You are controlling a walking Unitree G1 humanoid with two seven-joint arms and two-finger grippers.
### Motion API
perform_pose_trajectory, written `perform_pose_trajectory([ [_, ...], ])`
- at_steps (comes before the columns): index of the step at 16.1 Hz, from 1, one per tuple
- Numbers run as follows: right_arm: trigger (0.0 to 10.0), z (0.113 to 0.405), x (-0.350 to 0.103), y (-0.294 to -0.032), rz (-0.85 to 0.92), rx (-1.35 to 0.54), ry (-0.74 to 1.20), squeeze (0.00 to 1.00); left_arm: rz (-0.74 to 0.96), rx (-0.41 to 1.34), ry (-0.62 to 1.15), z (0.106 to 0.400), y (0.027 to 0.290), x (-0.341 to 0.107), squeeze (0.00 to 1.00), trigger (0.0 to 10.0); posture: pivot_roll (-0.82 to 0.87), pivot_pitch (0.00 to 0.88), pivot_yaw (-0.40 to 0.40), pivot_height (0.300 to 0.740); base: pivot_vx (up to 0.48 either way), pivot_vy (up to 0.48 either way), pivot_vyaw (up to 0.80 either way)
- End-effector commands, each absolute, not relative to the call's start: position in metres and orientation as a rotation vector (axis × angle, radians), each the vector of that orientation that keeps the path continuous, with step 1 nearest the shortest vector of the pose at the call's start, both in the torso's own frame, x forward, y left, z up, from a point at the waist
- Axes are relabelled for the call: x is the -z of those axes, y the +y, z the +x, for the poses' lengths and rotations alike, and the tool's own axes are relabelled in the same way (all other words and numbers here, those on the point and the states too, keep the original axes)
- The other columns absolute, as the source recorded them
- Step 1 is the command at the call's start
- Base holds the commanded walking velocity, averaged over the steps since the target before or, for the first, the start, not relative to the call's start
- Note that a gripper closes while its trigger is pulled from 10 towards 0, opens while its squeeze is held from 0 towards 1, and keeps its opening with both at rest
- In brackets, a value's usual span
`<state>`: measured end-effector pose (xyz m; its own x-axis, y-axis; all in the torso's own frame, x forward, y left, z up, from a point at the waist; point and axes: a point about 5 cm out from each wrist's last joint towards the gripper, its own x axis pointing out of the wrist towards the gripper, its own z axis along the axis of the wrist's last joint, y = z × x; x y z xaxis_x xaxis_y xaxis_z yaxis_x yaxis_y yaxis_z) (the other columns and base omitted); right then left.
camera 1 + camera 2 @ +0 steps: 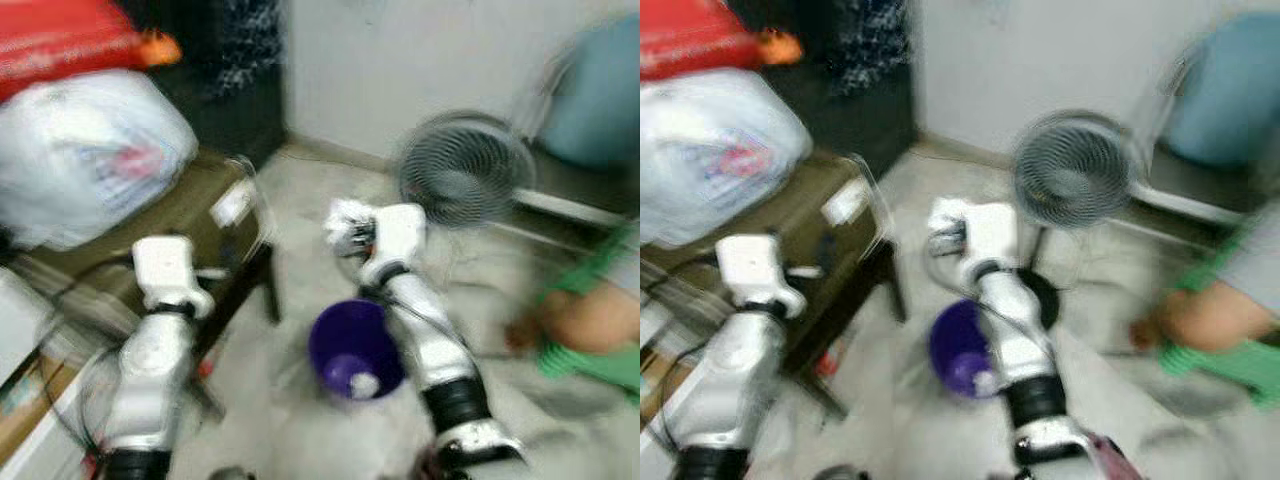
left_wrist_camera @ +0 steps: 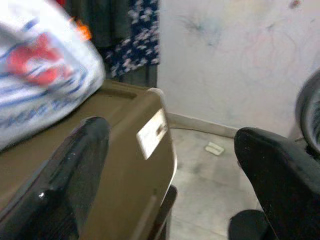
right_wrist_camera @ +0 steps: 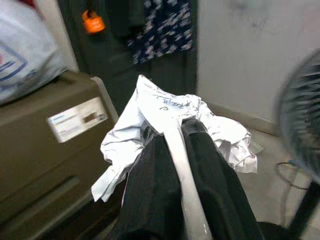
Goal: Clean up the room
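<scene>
My right gripper [image 3: 172, 135] is shut on a crumpled sheet of white paper [image 3: 165, 110]; in the head views the paper [image 1: 345, 222] sticks out at the end of my raised right arm. Just below and in front of that arm stands a purple bin [image 1: 352, 347] on the floor, with a small white scrap inside. My left gripper [image 2: 170, 165] is open with nothing between its black fingers [image 2: 75, 175]. It hovers beside the brown case [image 2: 120, 150]. The head views are blurred.
A brown hard case [image 1: 205, 195] lies on a low dark table at the left, with a white plastic bag [image 1: 85, 150] on it. A floor fan [image 1: 465, 170] stands ahead. A person in grey [image 1: 595, 320] crouches at the right.
</scene>
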<state>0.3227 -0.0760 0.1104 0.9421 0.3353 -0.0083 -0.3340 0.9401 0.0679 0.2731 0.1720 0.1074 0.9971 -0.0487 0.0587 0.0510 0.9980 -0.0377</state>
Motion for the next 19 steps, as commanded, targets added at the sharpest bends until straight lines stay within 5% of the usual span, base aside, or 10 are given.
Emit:
perform_pose_trajectory([
  [1,10.0,0.325,-0.109,-0.090,0.055,-0.296,0.022,0.00,-0.052,0.087,-0.065,0.274,0.161,-0.109,0.00,10.0,-0.08,0.005,-0.005,0.740,0.326,0.000,0.00],
  [11,10.0,0.325,-0.109,-0.089,0.056,-0.300,0.020,0.00,-0.051,0.046,-0.046,0.275,0.164,-0.107,0.00,10.0,-0.08,0.004,-0.012,0.740,0.118,0.000,0.00],
  [19,10.0,0.324,-0.064,-0.133,0.069,0.075,0.330,0.00,0.134,0.325,-0.009,0.258,0.165,-0.099,0.00,10.0,-0.06,0.005,0.008,0.740,0.000,0.000,0.00],
])
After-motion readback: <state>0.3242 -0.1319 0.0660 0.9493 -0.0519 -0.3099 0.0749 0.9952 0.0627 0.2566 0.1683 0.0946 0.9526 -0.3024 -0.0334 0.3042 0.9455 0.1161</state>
